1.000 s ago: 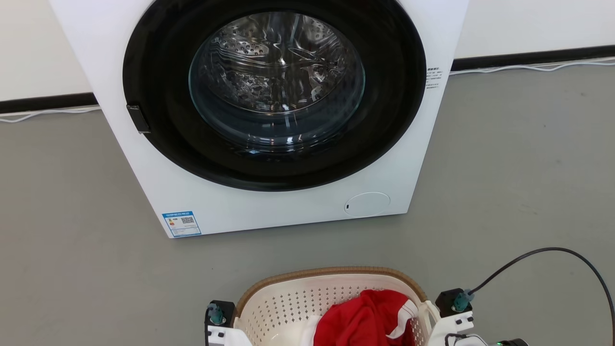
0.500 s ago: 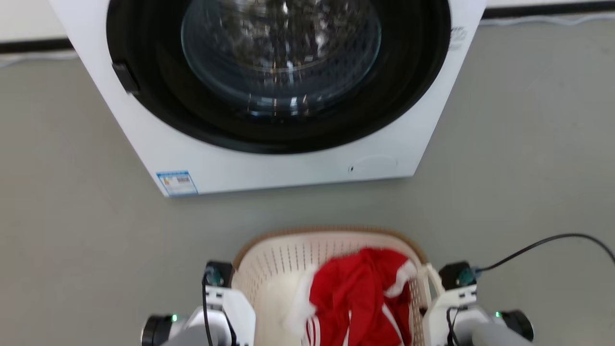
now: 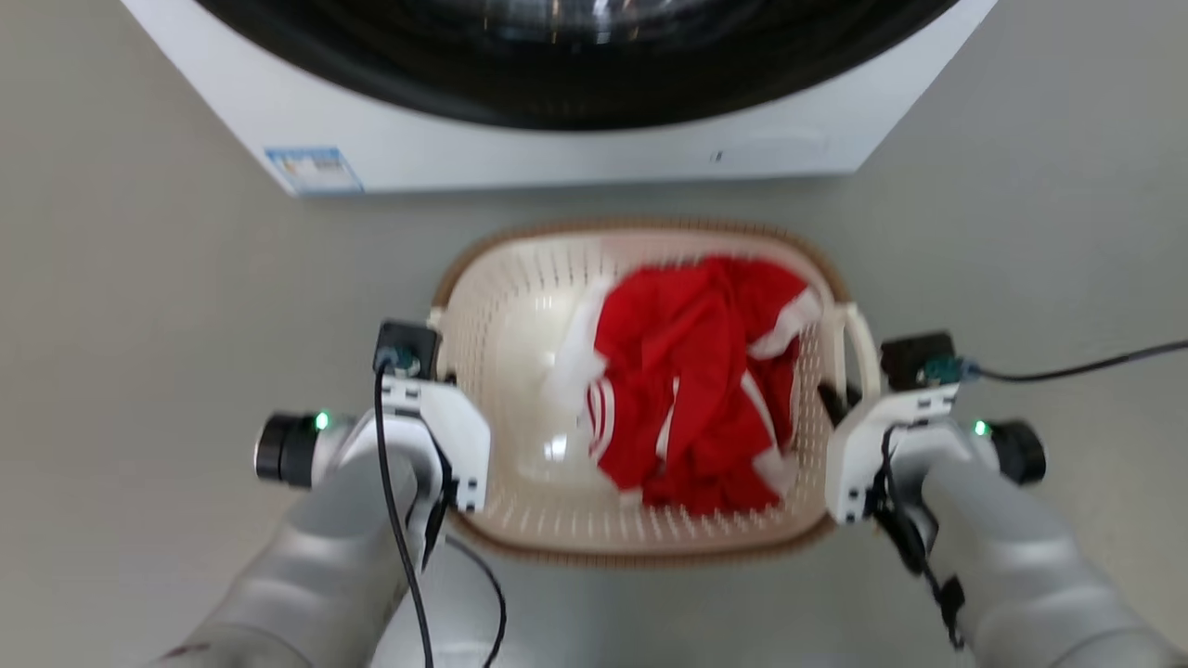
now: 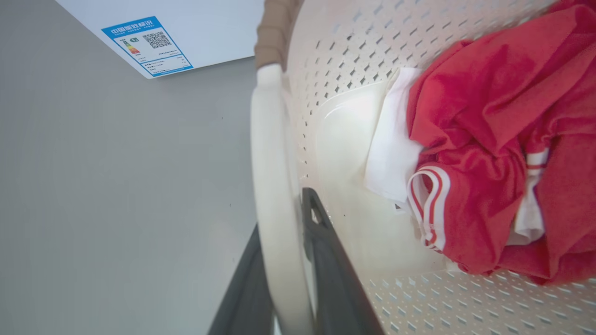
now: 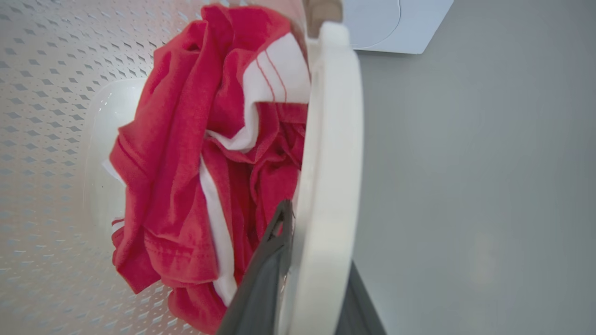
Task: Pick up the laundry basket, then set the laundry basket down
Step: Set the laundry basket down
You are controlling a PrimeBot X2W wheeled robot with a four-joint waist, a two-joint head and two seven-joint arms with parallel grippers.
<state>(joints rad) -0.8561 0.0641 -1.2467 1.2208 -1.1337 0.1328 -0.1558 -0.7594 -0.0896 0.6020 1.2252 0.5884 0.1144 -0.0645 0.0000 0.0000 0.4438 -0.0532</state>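
Laundry basket [image 3: 520,306] between left claw [image 4: 284,223], right claw [image 5: 316,232]; handles [image 4: 274,163] clamped.

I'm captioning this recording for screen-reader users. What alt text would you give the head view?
A cream laundry basket holding red-and-white clothes is centred, the left gripper and right gripper each clamped on a side handle. Behind it, a white washing machine stands on the grey floor.

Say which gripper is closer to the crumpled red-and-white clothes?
Right. The right gripper grips the cream perforated plastic laundry basket beside the clothes; the left gripper grips its opposite side, across bare basket floor.
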